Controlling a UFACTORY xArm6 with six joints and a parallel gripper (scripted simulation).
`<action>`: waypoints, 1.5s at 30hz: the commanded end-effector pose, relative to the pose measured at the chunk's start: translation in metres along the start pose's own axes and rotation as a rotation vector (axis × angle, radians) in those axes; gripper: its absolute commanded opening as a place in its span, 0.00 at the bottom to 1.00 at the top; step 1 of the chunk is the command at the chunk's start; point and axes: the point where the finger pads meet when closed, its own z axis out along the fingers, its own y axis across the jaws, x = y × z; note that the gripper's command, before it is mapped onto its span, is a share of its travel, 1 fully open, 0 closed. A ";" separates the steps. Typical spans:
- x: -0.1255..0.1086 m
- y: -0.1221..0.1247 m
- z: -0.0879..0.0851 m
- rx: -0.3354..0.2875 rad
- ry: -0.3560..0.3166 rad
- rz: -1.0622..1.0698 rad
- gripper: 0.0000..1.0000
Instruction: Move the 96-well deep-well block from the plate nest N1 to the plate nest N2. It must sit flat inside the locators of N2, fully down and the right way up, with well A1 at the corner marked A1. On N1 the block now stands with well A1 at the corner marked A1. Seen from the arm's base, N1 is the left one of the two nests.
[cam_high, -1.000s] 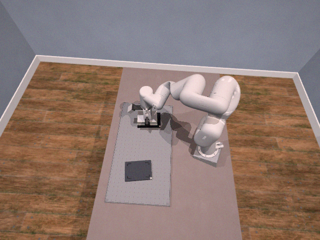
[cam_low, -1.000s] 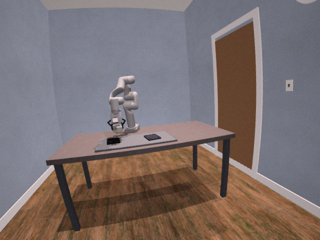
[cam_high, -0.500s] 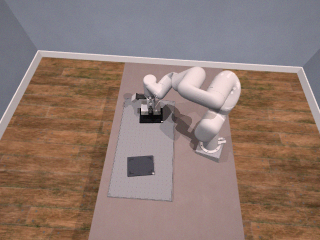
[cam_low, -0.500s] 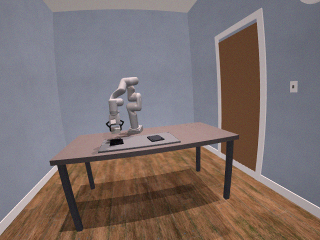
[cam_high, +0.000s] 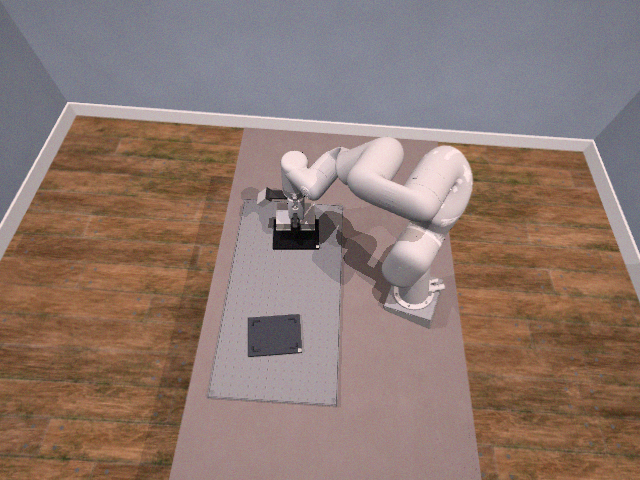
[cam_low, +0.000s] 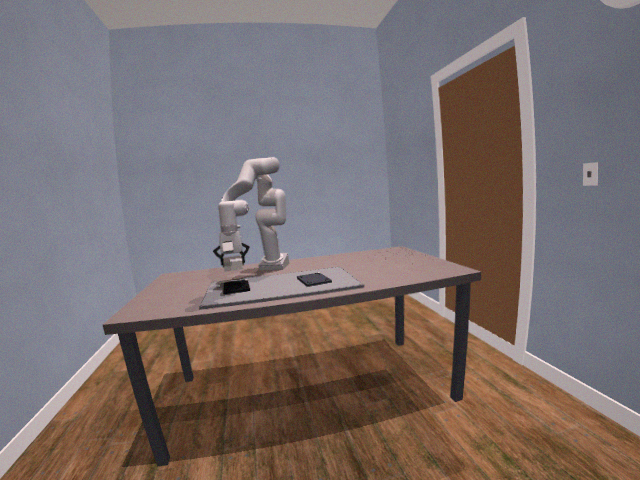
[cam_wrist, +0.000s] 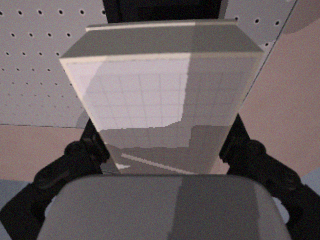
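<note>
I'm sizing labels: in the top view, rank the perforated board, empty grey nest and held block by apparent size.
1. perforated board
2. empty grey nest
3. held block, partly hidden by the gripper, so less sure

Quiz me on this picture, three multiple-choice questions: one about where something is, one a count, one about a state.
1. Where is the deep-well block?
A. Lying on the floor
B. Beside the arm's base
C. In the air over the black nest

2. How many nests lie on the perforated plate?
A. One
B. Two
C. Three

3. What state is the gripper in?
A. Shut on the deep-well block
B. Open and holding nothing
C. Shut on nothing

Answers:
1. C: the exterior view shows the block raised above the black nest, not seated in it.
2. B: the top view shows the black nest and the grey nest, no other.
3. A: the wrist view shows the dark fingers against both sides of the block.
</note>
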 end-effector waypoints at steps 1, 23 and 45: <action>0.001 0.001 -0.001 -0.002 0.003 0.000 0.00; 0.001 0.000 0.000 -0.002 0.003 0.000 0.00; 0.001 0.000 0.034 -0.002 0.003 0.000 0.00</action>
